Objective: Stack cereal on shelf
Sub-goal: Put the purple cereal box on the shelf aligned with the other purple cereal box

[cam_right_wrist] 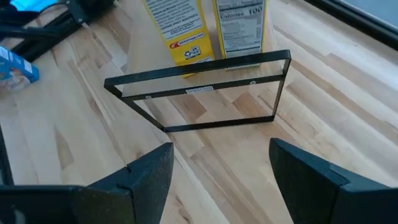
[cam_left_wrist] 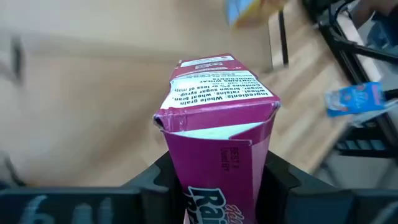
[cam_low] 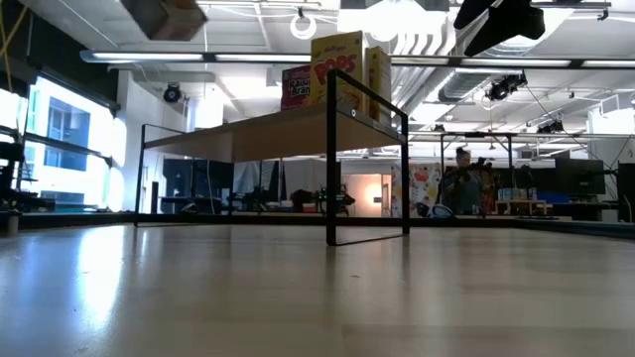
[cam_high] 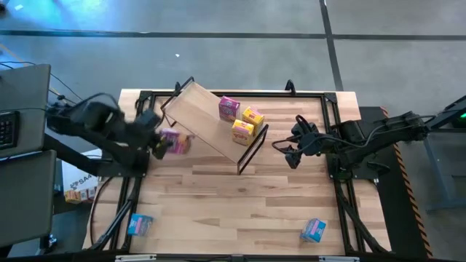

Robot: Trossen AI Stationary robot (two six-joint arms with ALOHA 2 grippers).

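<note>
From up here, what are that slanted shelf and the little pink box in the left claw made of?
The shelf looks like pale matte plywood with visible grain, on thin black wire legs, probably metal. The pink box in the left gripper looks like printed cardboard, creased at its folded flap.

Magenta box (cam_left_wrist: 217, 130), yellow boxes (cam_high: 247, 125), light-blue boxes (cam_high: 313, 231), pale striped tabletop (cam_high: 240, 196).

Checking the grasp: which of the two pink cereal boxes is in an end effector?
The pink box beside the shelf, clamped in the left end effector; the other pink box stands on it.
</note>
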